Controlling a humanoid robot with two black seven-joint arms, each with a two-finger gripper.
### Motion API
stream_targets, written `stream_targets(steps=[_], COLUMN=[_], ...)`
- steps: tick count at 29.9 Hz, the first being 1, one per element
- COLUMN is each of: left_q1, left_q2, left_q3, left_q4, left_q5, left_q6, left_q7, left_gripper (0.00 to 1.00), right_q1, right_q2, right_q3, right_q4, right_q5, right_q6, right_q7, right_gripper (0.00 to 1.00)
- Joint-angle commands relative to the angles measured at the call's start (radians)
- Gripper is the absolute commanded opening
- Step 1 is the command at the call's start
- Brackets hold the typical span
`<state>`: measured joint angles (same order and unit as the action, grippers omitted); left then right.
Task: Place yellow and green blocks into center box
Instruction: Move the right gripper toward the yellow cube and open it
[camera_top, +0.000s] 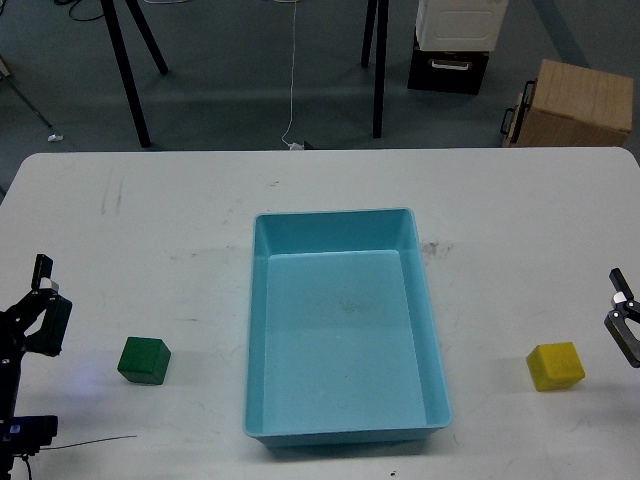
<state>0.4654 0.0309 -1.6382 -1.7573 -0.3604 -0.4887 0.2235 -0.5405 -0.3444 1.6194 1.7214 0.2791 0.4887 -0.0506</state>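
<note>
Nearest the camera, at the bottom edge of the view, sits the front wall of the large shallow light blue plastic tray (345, 434), the centre box, with low sloped walls, rounded corners and nothing inside it. It rests on the broad white table (200, 220), whose top bears faint dark scuffs, and it lies between the two grippers, well to the right of the left one and well to the left of the right one.

Beyond the table's far edge, on the grey floor, stand a tan wooden cabinet (573, 104) and a black-and-white case (453, 45), both far ahead of the right gripper, along with several black stand legs (127, 70).

At the left edge, the black left gripper (42, 300) shows its two fingers standing apart, with nothing between them. The small matte dark green cube (144, 360) lies on the table near it, to its right and a little closer to the camera, untouched, between that gripper and the tray's left wall.

At the right edge, only part of the black right gripper (622, 320) is in view; whether its fingers are apart or together cannot be told. The small matte bright yellow cube (556, 366) sits on the table just to its left and slightly nearer the camera, clear of it, outside the tray's right wall.
</note>
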Motion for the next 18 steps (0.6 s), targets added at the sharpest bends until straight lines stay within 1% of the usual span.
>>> stream_targets(steps=[1,4,6,10,11,14,17,18], left_q1=[-0.001,-0.002,-0.011,-0.046,-0.059,-0.086,-0.105,-0.111], left_q2=[0.000,0.001,0.003,0.003,0.003,0.003,0.003,0.003], left_q3=[0.000,-0.006,-0.005,-0.002,0.000,0.001,0.003,0.005], left_q4=[0.001,0.001,0.004,0.033,0.044,0.064,0.065,0.065], left_q5=[0.001,0.012,0.012,0.014,0.014,0.015,0.017,0.018], left_q6=[0.000,0.000,0.000,0.000,0.000,0.000,0.000,0.000], left_q7=[-0.003,-0.004,-0.003,-0.003,-0.001,0.000,0.002,0.002], left_gripper=[1.00,1.00,1.00,1.00,1.00,1.00,1.00,1.00], right_q1=[-0.001,0.004,0.013,0.109,0.140,0.273,0.449,0.514], right_q2=[0.007,-0.002,-0.046,-0.377,-0.456,-0.657,-0.822,-0.852], right_q3=[-0.003,0.008,0.022,-0.009,-0.035,-0.139,-0.313,-0.384], right_q4=[-0.002,-0.022,-0.048,-0.109,-0.127,-0.169,-0.174,-0.172], right_q5=[0.000,-0.001,-0.008,-0.058,-0.078,-0.164,-0.314,-0.374], right_q6=[0.000,0.000,-0.001,-0.041,-0.051,-0.062,-0.067,-0.067], right_q7=[0.000,0.000,0.000,-0.011,-0.023,-0.081,-0.121,-0.132], right_gripper=[1.00,1.00,1.00,1.00,1.00,1.00,1.00,1.00])
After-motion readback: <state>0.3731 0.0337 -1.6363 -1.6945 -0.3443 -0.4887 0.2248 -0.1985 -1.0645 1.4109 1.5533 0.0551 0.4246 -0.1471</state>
